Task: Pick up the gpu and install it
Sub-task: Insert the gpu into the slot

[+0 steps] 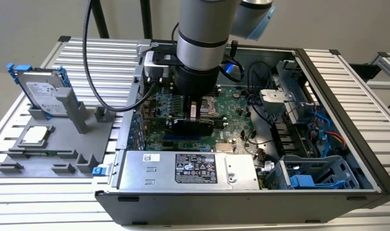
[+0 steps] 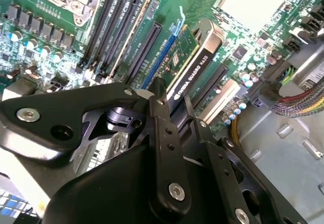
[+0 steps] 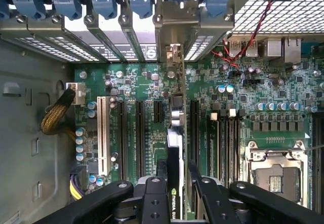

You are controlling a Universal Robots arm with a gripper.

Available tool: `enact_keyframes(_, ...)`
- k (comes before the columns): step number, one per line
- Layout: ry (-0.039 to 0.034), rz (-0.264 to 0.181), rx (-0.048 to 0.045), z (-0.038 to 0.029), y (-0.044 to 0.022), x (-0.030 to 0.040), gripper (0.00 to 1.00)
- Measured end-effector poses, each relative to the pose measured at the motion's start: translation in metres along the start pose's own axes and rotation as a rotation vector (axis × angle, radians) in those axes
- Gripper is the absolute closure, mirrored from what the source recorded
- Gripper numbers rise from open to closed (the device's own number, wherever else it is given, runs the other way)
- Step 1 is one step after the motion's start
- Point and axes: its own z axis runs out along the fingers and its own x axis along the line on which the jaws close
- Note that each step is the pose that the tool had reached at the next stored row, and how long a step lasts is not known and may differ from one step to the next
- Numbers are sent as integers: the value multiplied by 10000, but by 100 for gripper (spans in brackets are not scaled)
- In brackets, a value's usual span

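**GPU held on edge over motherboard slots, tool clamped**

The gpu (image 3: 174,158) stands on edge inside the open computer case (image 1: 349,120), low over the motherboard (image 3: 283,87) and running parallel to the long expansion slots (image 3: 123,133). In the first wrist view its silver bracket end points toward the row of rear slot covers (image 3: 136,36); in the second wrist view its green board side lies beside a blue slot. Whether its edge connector has already entered a slot cannot be told.

Risk, as judged: if the card sits slightly off the slot line, or its bracket misses the rear opening, downward pressure could bend the board or damage the slot. A tilt in the grip would cause the same.

The tool (image 3: 175,179) is closed narrowly on the gpu, a finger (image 3: 161,169) pressed to each flat face near the middle of its length.

Outside the case, a hard drive (image 1: 42,91) and a CPU chip (image 1: 37,135) rest in a grey fixture on the table (image 1: 28,192).
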Motion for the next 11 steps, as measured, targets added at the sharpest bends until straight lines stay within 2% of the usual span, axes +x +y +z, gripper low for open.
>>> enact_keyframes(2,-72,-2,-33,1,1,0,100)
enact_keyframes(5,-92,-1,-72,0,1,-1,100)
enact_keyframes(7,-75,0,-79,-7,-14,-1,100)
enact_keyframes(11,10,5,-75,-14,-31,-1,100)
